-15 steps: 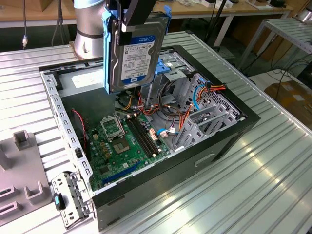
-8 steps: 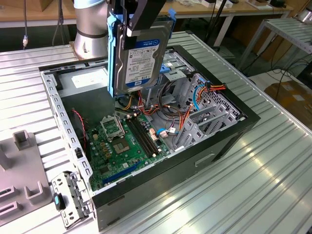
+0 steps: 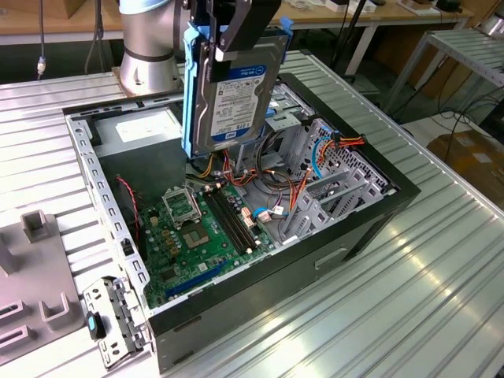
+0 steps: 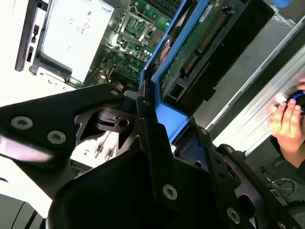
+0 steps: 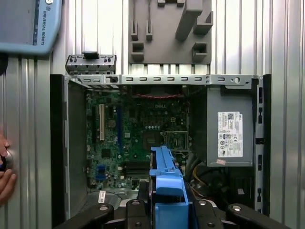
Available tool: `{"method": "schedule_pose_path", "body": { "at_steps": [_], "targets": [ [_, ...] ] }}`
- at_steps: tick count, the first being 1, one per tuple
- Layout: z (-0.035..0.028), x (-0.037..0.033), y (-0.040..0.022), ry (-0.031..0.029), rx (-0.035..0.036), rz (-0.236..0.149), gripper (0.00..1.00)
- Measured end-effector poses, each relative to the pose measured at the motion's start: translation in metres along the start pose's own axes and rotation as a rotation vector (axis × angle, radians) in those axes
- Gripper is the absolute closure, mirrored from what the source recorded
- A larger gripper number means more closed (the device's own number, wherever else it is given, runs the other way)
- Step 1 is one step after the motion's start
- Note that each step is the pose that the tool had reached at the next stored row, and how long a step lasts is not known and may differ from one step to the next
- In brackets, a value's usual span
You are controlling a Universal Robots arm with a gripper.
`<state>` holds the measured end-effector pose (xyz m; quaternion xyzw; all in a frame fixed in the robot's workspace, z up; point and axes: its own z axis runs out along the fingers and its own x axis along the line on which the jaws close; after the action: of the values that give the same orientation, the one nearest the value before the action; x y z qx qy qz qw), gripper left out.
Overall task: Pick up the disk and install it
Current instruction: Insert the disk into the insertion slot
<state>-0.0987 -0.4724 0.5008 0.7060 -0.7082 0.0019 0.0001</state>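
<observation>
The pick-up looks done and the install does not. Starting at the exterior view's left, a grey holder [image 3: 35, 228] sits on the tabletop [image 3: 441, 260], well off to the side of the fingers [image 3: 240, 31] and with nothing in it. Next comes the open computer case [image 3: 236, 315], lying on its side. Its grey power box [image 3: 142, 126] is below and to one side of the fingers, and the green motherboard [image 3: 197, 228] is spread across the floor below them.

The disk [image 3: 236, 102] hangs upright in the air, straight under the fingers and above the middle of the case. Its label faces the camera and a blue rail [image 3: 189, 102] runs down its edge. Its lower end is near the loose wires but I cannot tell whether it touches them. Further to the exterior view's right, beyond the fingers and lower down, stands the metal drive cage [image 3: 335, 185]. The disk is not in it, so by my reading the seating is what remains.

The fingers are closed on the top end of the disk, open no wider than its thickness. In the exterior view, one black finger lies across the labelled face. In the second wrist view, the fingers [image 4: 155, 138] press against the blue rail, with the disk's circuit-board side running away from them toward the case.

At the far edge of that view, a person's hand [image 4: 286, 119] holds a small round object, well away from the fingers.
</observation>
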Motion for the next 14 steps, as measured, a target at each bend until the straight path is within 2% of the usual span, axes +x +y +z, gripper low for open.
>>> {"method": "schedule_pose_path", "body": {
  "at_steps": [3, 8, 12, 14],
  "targets": [
    [0.0002, 0.0009, -0.0029, 0.0000, 0.0000, 0.000, 0.63],
    [0.0004, 0.0023, -0.0043, 0.0000, 0.0000, 0.000, 0.63],
    [0.0007, 0.0065, -0.0049, 0.0000, 0.0000, 0.000, 0.63],
    [0.0009, 0.0108, -0.0052, 0.0000, 0.0000, 0.000, 0.63]
  ]
}}
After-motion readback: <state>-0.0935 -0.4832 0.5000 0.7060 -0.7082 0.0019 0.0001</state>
